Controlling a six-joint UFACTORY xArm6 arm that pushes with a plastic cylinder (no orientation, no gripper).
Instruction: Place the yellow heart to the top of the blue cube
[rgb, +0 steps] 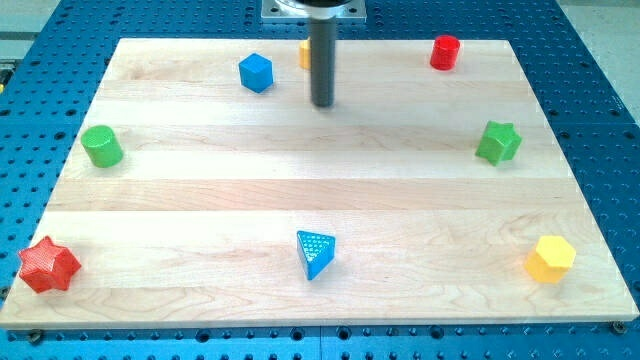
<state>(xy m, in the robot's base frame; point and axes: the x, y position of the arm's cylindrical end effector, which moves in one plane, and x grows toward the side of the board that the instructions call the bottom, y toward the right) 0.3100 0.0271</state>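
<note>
The blue cube sits near the view's top, left of centre, on the wooden board. A yellow block, presumably the yellow heart, shows only as a sliver at the top edge, mostly hidden behind my rod; its shape cannot be made out. My tip rests on the board just right of the blue cube and just below the yellow block, apart from the cube.
A red cylinder is at top right, a green star at right, a yellow hexagon at bottom right, a blue triangle at bottom centre, a red star at bottom left, a green cylinder at left.
</note>
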